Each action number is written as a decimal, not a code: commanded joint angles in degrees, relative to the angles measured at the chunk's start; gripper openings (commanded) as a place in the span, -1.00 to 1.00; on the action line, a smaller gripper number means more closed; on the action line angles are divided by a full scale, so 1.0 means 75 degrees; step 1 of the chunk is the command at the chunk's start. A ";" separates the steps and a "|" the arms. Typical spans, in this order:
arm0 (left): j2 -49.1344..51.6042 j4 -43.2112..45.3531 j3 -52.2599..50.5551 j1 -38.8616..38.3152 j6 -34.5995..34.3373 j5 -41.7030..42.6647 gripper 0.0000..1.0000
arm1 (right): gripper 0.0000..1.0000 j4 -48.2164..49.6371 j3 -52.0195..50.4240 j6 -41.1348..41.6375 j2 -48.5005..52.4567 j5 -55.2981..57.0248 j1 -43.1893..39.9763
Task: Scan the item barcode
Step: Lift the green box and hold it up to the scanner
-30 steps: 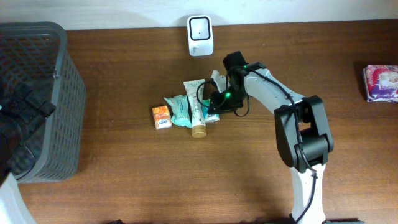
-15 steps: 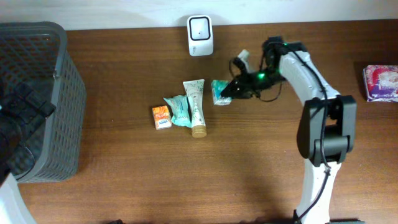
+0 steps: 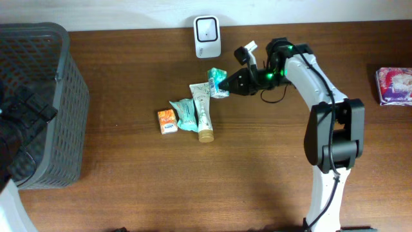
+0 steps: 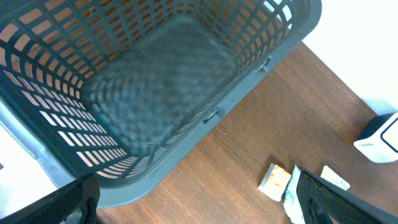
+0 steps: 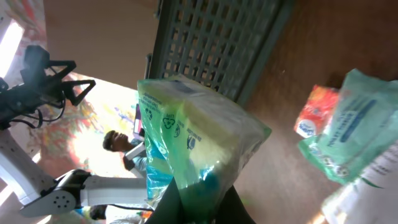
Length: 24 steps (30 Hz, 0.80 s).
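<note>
The green packet (image 3: 217,82) was pinched in the right tool (image 3: 226,84), held above the worktop (image 3: 257,161) near the white scanner (image 3: 207,29), with presenting its barcode likely still left to do.

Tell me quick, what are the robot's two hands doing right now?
Left hand: open, holding nothing.
Right hand: closed on the green packet.

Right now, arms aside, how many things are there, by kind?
Packets: 3 (held green packet, green pouch, pink pack)
Tube: 1
Box: 1
Basket: 1
Scanner: 1
Total: 7
</note>
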 commanded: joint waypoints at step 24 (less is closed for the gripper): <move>-0.0012 -0.0003 -0.0003 0.0041 -0.0064 -0.0029 0.98 | -0.92 -0.0099 0.0143 -0.2655 -0.0160 -0.0315 -0.0201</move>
